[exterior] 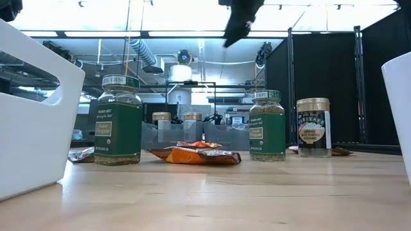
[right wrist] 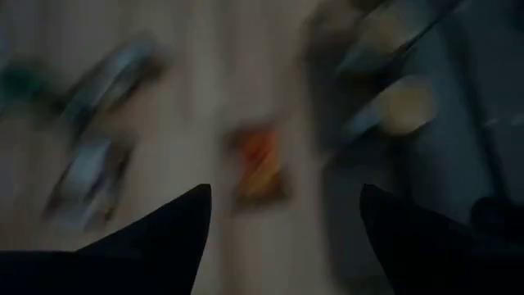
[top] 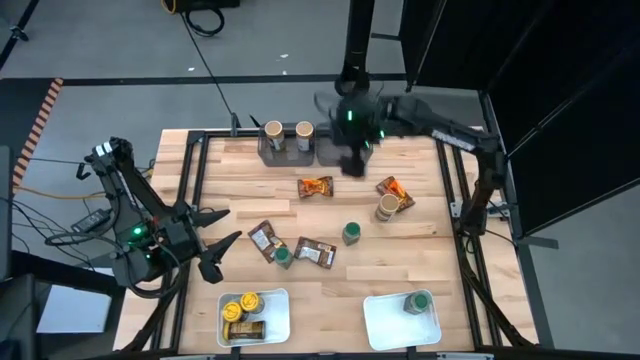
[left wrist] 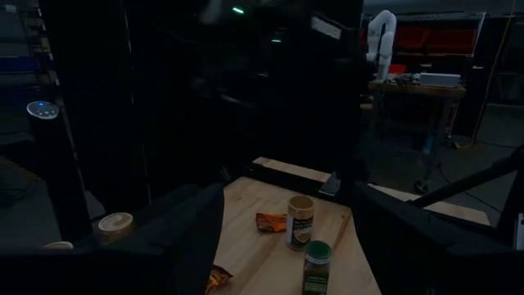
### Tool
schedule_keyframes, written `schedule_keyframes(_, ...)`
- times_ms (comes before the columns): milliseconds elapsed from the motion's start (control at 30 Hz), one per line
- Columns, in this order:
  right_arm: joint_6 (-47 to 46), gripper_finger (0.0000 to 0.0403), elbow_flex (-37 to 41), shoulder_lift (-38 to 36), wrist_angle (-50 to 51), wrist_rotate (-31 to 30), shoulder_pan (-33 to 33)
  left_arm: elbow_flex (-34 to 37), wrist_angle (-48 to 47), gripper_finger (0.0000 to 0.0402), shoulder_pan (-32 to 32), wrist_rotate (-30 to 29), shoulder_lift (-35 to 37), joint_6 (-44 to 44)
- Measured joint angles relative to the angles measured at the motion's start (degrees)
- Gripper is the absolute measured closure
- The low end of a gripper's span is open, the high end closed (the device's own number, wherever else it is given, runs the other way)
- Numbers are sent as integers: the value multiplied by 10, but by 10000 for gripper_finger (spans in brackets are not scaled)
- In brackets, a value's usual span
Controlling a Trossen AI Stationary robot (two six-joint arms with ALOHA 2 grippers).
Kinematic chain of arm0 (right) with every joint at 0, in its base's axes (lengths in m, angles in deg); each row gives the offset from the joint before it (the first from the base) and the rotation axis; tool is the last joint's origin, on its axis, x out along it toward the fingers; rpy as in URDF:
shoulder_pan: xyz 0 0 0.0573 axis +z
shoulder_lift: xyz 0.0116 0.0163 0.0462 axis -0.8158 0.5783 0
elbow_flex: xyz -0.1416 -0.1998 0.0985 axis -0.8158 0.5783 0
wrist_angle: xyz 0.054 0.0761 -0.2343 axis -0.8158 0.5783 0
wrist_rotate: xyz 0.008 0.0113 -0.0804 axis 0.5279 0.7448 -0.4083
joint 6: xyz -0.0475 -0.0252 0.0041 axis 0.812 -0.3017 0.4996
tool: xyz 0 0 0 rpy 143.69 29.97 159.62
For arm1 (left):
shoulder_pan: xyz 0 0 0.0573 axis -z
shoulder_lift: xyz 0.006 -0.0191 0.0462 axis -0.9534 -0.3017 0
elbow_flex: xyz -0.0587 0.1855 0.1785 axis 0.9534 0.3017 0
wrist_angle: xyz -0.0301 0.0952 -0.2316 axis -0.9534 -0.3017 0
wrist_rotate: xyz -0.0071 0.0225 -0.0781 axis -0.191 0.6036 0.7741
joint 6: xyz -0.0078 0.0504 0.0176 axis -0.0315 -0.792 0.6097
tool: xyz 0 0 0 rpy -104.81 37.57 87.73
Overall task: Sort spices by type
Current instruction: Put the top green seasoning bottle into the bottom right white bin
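I have the right gripper high near the worktop's far edge, fingers spread and empty. The flat orange foil spice packet lies just toward the near edge from it, long axis across the worktop. The left gripper, open and empty, waits at the left edge

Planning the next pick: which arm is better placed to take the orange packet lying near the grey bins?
Probably the right. Its gripper hangs open over the table's far edge beside the orange packet. The left gripper, also open, sits at the near left edge, farther off.
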Motion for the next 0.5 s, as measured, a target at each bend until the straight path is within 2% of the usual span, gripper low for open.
schedule_keyframes(67,0,86,10,-10,56,-1,42,0,0,133,0,0,0,0)
schedule_keyframes(133,-5,87,40,-25,62,-11,81,0,0,133,0,0,0,1)
schedule_keyframes(300,-4,86,162,-46,0,-48,159,0,0,133,0,0,0,2)
schedule_keyframes(500,-4,84,278,-46,-74,-61,216,0,-2,133,0,0,0,2)
